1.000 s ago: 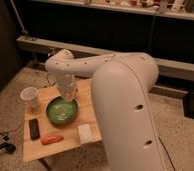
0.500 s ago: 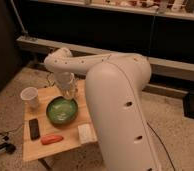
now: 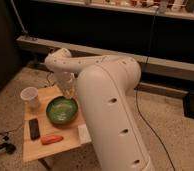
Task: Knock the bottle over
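Note:
My white arm reaches from the lower right over a small wooden table (image 3: 40, 145). The gripper (image 3: 68, 91) hangs from the wrist at the table's far side, just above the far rim of a green bowl (image 3: 61, 110). I cannot make out a bottle as a separate thing. A pale shape right under the wrist may be the bottle or part of the gripper. The arm hides the table's far right corner.
On the table stand a white cup (image 3: 29, 96) at the left, a black flat device (image 3: 34, 128), an orange-red object (image 3: 52, 139) at the front and a white block (image 3: 83, 134) at the front edge. A dark counter with a ledge (image 3: 155, 62) runs behind.
The arm's large body has swung left and nearer, covering more of the table's right side. The wrist and gripper have stayed near the bowl's far rim.

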Controlling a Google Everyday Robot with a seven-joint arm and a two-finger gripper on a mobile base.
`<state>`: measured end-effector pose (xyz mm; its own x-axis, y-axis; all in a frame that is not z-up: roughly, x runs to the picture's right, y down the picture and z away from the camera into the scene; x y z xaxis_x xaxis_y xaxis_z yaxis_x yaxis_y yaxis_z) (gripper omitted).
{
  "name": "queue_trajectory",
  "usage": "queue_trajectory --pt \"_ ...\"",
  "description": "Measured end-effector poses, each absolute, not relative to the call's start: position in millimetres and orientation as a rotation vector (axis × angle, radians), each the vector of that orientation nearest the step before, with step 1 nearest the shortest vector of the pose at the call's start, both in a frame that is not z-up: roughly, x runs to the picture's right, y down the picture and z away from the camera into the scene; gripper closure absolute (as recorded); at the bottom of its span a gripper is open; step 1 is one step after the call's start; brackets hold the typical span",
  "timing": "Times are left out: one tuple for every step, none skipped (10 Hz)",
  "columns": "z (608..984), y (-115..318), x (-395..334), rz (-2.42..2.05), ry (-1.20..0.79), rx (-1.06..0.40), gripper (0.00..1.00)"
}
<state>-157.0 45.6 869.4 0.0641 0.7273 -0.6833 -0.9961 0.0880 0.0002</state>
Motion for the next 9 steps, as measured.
queue_trajectory --pt "881 44 -159 1.416 0.620 -0.549 1.00" --pt "901 38 -163 1.421 0.630 -0.537 1.00" --pt "914 31 -165 1.418 0.628 -0.525 1.00" --pt "935 17 -163 1.413 0.627 -0.497 1.00" --pt "956 -6 -156 1.405 0.628 -0.437 1.00" --pt "967 -41 -143 1.404 0.631 -0.347 1.00" --pt "959 -94 -126 1.420 0.616 -0.229 1.00" --pt "932 -157 -109 1.445 0.575 -0.095 1.00" --pt "903 -204 -101 1.455 0.524 0.013 0.98"
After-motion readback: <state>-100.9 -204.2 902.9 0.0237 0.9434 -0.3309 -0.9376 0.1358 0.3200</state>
